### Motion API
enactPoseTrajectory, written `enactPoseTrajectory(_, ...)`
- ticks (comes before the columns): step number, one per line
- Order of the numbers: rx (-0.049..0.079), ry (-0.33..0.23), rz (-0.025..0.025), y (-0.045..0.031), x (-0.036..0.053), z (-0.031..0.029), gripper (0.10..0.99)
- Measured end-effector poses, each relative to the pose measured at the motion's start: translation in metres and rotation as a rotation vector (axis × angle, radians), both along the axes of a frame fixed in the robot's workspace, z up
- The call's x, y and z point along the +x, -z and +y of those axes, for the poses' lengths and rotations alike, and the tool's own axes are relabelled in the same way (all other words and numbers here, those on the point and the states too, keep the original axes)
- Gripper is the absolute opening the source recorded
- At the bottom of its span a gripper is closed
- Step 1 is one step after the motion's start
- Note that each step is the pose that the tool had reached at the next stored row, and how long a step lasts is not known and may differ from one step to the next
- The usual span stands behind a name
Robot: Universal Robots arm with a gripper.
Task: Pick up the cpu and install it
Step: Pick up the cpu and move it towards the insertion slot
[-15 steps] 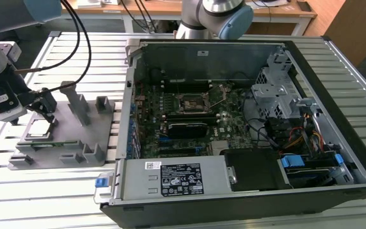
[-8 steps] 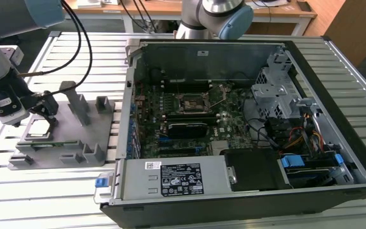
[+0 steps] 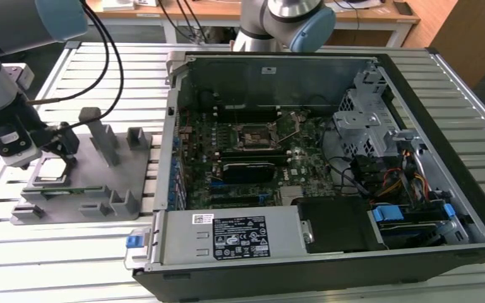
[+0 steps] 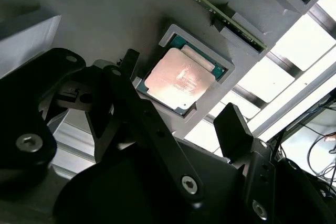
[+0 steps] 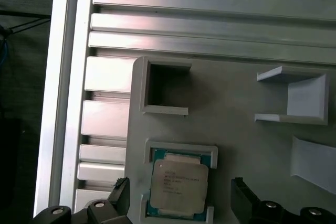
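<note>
The cpu (image 3: pixel 50 169) (image 4: pixel 180 80) (image 5: pixel 177 186), a small square chip with a pale metal top, lies flat in a shallow square pocket of the grey fixture (image 3: pixel 99 183) on the exterior view's left. My gripper (image 3: pixel 47 158) (image 4: pixel 179 85) (image 5: pixel 182 195) hangs open just above it. One dark finger (image 4: pixel 128 61) stands on one side of the chip and the other finger (image 4: pixel 231 121) on the opposite side, both apart from it. The dark metal-framed socket (image 3: pixel 255 136) sits on the motherboard inside the open computer case (image 3: pixel 444 126).
A long green memory strip (image 4: pixel 215 9) (image 3: pixel 65 189) lies in a slot of the fixture beside the cpu pocket. Grey upright posts (image 3: pixel 103 136) rise from the fixture. A second arm's base (image 3: pixel 285 22) stands behind the case. The slatted aluminium table (image 3: pixel 57 252) carries everything.
</note>
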State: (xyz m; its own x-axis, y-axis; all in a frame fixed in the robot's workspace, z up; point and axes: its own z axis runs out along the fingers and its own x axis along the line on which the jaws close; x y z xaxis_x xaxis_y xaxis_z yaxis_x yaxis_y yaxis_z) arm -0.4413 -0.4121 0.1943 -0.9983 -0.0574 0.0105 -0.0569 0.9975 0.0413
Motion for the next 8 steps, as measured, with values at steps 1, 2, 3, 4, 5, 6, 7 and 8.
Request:
enactPoseTrajectory(1, 0.000, 0.000, 0.0001, 0.0008, 0.0000, 0.0000, 0.847)
enactPoseTrajectory(2, 0.000, 0.000, 0.0000, 0.0016, 0.0000, 0.0000, 0.847)
enactPoseTrajectory(3, 0.000, 0.000, 0.0001, 0.0022, -0.0001, 0.0000, 0.847)
enactPoseTrajectory(4, 0.000, 0.001, 0.0001, 0.0027, -0.0001, 0.0000, 0.847)
enactPoseTrajectory(5, 0.000, 0.001, 0.0001, 0.0032, -0.0002, 0.0000, 0.847)
enactPoseTrajectory(6, 0.000, 0.002, 0.0000, 0.0038, -0.0002, 0.0000, 0.847)
enactPoseTrajectory(7, 0.000, 0.002, 0.0001, 0.0044, -0.0003, 0.0000, 0.847)
enactPoseTrajectory(8, 0.000, 0.003, 0.0001, 0.0050, -0.0005, 0.0000, 0.847)
